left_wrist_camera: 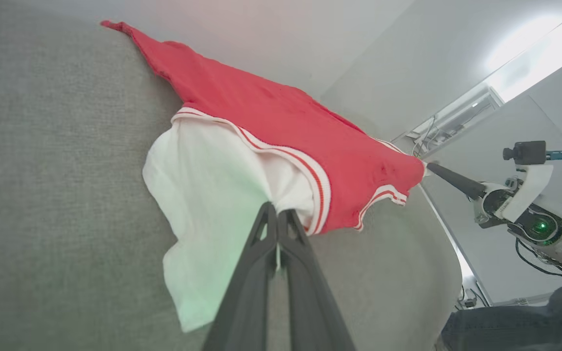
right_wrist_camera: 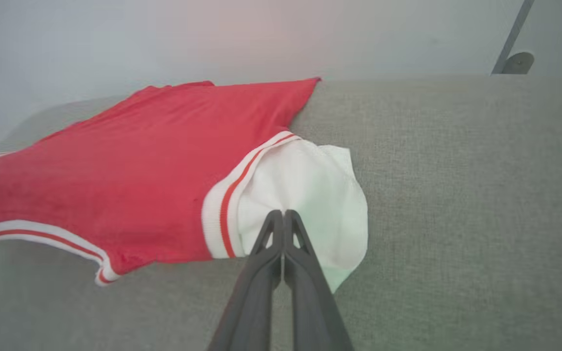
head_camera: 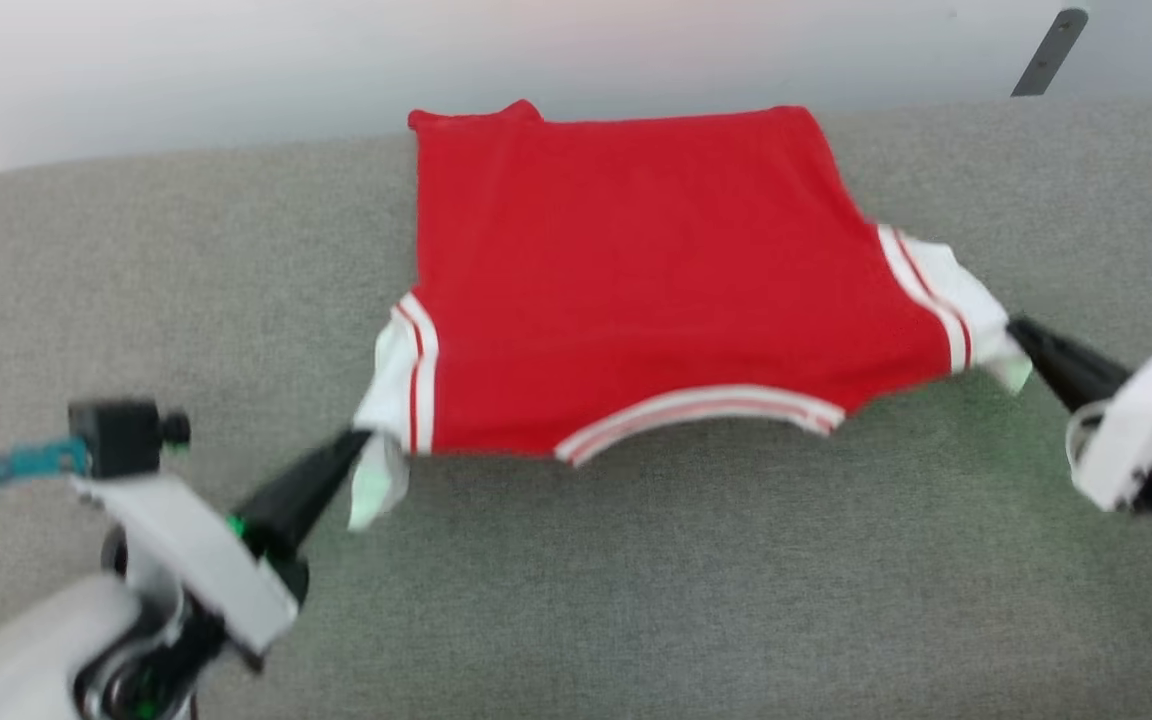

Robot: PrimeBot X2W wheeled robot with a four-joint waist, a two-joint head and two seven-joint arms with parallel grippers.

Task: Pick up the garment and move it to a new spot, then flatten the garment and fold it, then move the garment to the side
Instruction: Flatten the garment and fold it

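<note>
Looks like flatten step: left fingers (head_camera: 306, 487) pinch garment (head_camera: 636, 280) left sleeve (head_camera: 391, 385) at 8 o'clock, right fingers (head_camera: 1066, 362) pinch right sleeve (head_camera: 946, 285) at 3; next: tension outward, lay flat, release.

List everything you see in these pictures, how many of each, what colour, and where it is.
garment: one, red with white sleeves and striped trim, spread over the grey surface, no print showing.
grey surface: one, grey fabric, beneath the garment.
wall: one, pale, behind the surface.
dark bar: one, dark grey, upper right against the wall.
left gripper: one, dark fingers, shut on the robot's-left white sleeve.
right gripper: one, dark fingers, shut on the other sleeve.
</note>
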